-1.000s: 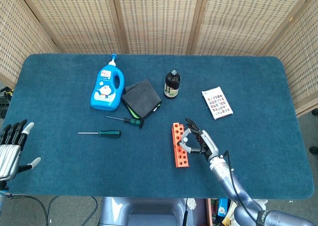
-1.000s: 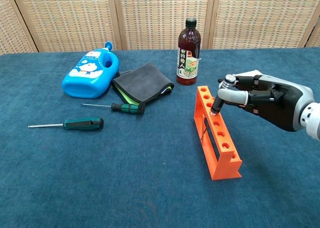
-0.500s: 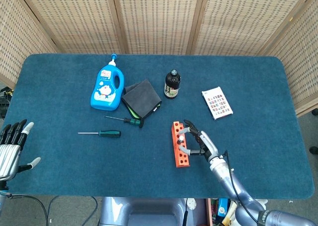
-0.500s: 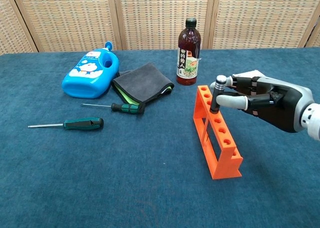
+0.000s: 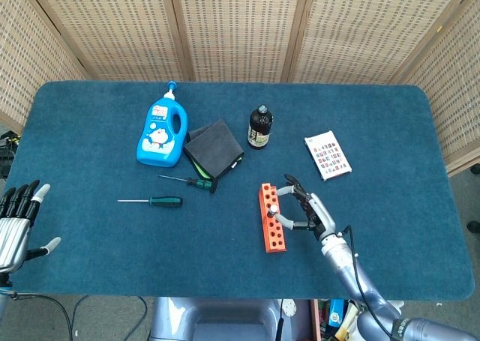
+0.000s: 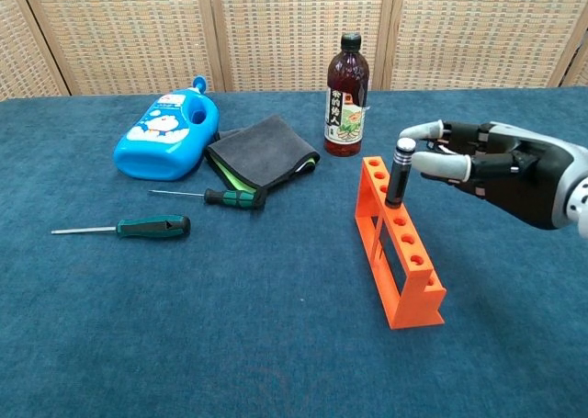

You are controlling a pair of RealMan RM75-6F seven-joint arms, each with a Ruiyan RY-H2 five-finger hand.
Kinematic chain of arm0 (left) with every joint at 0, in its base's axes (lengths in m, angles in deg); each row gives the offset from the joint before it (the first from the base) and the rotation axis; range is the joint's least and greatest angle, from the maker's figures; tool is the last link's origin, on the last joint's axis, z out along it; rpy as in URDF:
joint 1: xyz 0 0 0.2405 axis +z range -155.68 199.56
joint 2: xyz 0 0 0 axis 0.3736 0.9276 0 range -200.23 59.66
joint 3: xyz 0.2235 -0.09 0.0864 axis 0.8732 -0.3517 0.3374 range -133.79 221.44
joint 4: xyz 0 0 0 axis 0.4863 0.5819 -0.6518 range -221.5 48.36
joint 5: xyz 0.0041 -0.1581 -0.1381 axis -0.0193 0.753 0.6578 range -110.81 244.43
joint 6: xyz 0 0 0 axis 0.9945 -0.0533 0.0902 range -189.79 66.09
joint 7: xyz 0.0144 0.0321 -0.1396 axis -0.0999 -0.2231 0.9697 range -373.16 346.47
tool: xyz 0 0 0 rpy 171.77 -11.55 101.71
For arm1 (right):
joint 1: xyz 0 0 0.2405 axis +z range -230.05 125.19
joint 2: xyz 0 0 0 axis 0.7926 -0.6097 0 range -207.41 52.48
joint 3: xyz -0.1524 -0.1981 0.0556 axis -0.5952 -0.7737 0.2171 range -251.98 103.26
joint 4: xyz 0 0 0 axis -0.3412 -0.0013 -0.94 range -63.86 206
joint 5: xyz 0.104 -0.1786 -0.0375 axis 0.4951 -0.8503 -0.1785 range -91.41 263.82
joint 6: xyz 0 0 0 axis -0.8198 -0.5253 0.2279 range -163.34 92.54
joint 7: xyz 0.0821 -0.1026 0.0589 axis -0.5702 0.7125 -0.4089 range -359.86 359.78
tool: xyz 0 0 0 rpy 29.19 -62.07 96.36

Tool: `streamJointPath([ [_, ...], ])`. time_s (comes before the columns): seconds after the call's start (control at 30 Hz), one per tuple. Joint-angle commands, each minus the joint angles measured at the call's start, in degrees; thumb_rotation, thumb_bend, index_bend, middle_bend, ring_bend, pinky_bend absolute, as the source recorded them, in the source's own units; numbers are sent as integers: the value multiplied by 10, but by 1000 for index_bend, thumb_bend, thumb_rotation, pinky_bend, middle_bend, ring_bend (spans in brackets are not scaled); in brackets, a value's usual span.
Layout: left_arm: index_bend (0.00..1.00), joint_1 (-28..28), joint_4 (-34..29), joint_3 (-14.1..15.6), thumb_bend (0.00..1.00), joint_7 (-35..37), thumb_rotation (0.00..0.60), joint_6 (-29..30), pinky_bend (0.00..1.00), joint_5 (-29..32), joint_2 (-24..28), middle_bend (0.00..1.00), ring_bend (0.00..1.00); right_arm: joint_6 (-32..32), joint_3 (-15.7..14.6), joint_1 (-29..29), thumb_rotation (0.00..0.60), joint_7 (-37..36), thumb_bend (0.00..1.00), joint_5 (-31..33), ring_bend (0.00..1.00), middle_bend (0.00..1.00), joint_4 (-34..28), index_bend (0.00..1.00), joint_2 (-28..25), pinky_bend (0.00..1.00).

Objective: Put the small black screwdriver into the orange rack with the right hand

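Small black screwdriver (image 6: 400, 172): upright in the orange rack (image 6: 399, 247), seated in a hole near the middle, silver cap on top.
Orange rack: lying lengthwise on the table (image 6: 276, 344), a row of round holes along its top, just beside the right robot hand.
Right robot hand (image 6: 496, 170): fingers spread, tips right next to the screwdriver's top; contact with the handle cannot be told from either view.
Left robot hand (image 5: 16, 225): at the table's near left edge in the head view, fingers spread, holding nothing.
Brown bottle (image 6: 346, 96): standing upright beyond the rack's far end.
Blue detergent bottle (image 6: 167, 135): lying on its side at the far left.
Dark folded cloth (image 6: 262, 152): between the blue bottle and the brown bottle.
Green-handled screwdrivers: 2 on the table, 1 (image 6: 212, 197) touching the cloth's near edge, the other (image 6: 129, 227) nearer and further left.
Printed card (image 5: 328, 155): flat on the table, well apart to the right of the brown bottle.
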Motion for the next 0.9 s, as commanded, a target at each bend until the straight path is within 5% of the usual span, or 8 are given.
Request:
streamJointPath([
  [0.03,0,0,0,0,0,1,600,-1,0,1,0,0,0,19,4,-7,600,12,228,-17,0,0,-3,345,-28,0],
  [0.37,0,-1,4,-2,0,8,600,-11,0,13,2,0,0,105,-14,-54,600,119,203,-69,0,0,19,169,-140,0],
  [0.63,0,-7,6,0,0,-6,600,-39,0,35,1,0,0,216,-71,-127,600,377,187,-98,0,0,87,5,-176,0],
  [0.9,0,-11,7,2,0,-17,600,-52,0,46,1,0,0,295,-108,-184,600,544,183,-103,0,0,110,0,-164,0],
])
